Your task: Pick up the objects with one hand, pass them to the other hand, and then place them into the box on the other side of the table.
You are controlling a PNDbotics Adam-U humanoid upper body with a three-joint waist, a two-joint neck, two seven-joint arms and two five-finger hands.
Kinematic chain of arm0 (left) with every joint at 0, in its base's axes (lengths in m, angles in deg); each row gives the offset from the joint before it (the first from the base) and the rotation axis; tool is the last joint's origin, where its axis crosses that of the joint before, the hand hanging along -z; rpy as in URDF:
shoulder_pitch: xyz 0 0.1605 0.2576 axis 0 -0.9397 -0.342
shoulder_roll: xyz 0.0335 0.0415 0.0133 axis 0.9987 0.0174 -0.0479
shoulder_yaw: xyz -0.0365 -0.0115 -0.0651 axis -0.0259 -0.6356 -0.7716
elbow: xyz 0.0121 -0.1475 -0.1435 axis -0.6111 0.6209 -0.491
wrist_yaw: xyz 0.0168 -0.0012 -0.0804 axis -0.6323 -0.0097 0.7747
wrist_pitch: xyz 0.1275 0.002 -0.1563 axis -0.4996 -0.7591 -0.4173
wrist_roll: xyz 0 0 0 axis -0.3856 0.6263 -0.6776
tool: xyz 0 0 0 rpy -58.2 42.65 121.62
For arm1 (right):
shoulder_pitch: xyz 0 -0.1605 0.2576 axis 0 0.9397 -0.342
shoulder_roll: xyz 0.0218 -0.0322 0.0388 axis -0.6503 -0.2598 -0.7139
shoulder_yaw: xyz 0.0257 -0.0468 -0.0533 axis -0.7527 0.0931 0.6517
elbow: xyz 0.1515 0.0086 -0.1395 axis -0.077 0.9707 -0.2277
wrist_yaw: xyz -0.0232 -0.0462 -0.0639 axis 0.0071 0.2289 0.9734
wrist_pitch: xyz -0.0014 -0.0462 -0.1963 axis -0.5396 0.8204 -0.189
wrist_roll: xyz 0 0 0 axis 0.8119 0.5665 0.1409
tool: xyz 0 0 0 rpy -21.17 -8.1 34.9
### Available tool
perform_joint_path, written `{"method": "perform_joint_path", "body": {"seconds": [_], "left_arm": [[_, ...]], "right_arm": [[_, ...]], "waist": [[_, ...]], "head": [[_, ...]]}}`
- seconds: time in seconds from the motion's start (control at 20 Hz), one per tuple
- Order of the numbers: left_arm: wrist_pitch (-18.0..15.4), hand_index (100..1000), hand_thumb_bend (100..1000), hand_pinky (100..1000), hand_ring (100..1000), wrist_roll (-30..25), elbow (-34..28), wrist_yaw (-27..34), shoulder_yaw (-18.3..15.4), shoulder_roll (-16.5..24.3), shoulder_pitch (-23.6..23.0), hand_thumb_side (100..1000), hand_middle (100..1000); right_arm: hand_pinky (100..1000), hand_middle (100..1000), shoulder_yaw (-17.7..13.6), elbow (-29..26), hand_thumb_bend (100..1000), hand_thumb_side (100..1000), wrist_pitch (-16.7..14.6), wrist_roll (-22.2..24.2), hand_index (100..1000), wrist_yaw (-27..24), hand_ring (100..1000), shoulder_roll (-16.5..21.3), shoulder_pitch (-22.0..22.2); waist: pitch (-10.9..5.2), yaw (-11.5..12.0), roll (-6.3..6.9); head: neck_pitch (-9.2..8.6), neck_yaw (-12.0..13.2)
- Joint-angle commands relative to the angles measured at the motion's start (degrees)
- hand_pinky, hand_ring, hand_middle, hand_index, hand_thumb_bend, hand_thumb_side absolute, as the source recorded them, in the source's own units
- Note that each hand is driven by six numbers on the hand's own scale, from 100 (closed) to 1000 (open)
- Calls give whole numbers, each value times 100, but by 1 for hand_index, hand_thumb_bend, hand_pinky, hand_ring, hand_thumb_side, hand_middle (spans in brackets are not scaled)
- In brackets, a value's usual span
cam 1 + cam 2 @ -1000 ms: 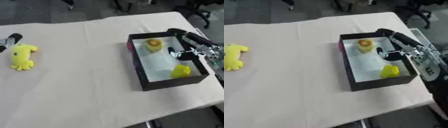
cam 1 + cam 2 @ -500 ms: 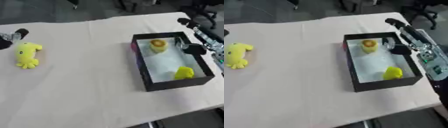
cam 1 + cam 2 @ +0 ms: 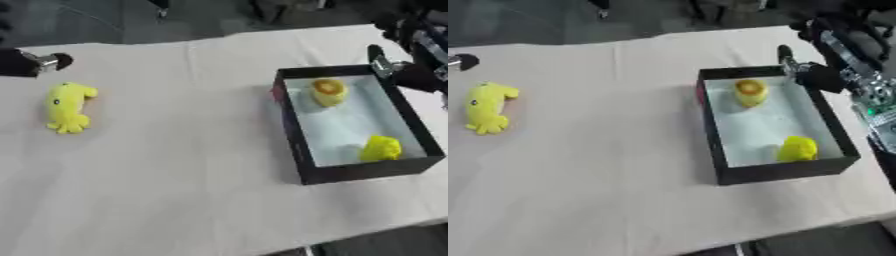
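**Two yellow things in the box, plush toy on the left**

My right hand hangs over the far right corner of the black box, well above its rim, with my forearm running off toward the right edge of the scene. One dark finger sticks up near the far wall of the box, and the rest of the hand is a dark blur, so I cannot tell whether my fingers are curled or straight. I see nothing held in it.

The box sits on the right side of the table, which is covered in a cream cloth. Its floor is pale. Inside, at the far end, lies a round yellow object with an orange top, near the far wall. At the near end, toward the right wall, sits a second yellow lump; I cannot make out what it is beyond its colour and rounded shape. The two are well apart from each other.

On the far left of the table lies a yellow plush toy, flat on the cloth, well apart from the box. Just beyond it, at the left edge, my left hand shows only as a dark and silver tip. It is near the toy but not touching it, and I cannot tell how its fingers stand.
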Motion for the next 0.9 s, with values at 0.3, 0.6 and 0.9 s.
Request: {"method": "perform_joint_path", "body": {"seconds": [0.3, 0.6, 0.9], "left_arm": [[381, 907, 729, 907, 802, -1263, 1178, -101, 302, -111, 679, 402, 768], [343, 906, 771, 899, 814, -1874, 2180, -839, 469, -449, 1042, 403, 780], [120, 879, 804, 890, 819, -1997, 3176, -1687, 327, -899, 1243, 363, 774]], "right_arm": [[1000, 1000, 12, -139, 100, 387, 28, 4, 1000, 54, 1000, 138, -92], [1000, 1000, 6, -114, 100, 403, 109, -18, 1000, -16, 1000, 140, -89], [1000, 1000, 35, -99, 100, 369, 121, -15, 1000, -11, 1000, 184, -102]], "waist": [[-210, 17, 117], [-234, 21, 131], [-225, -3, 112]], "head": [[-6, 284], [1, 325], [-24, 344]]}}
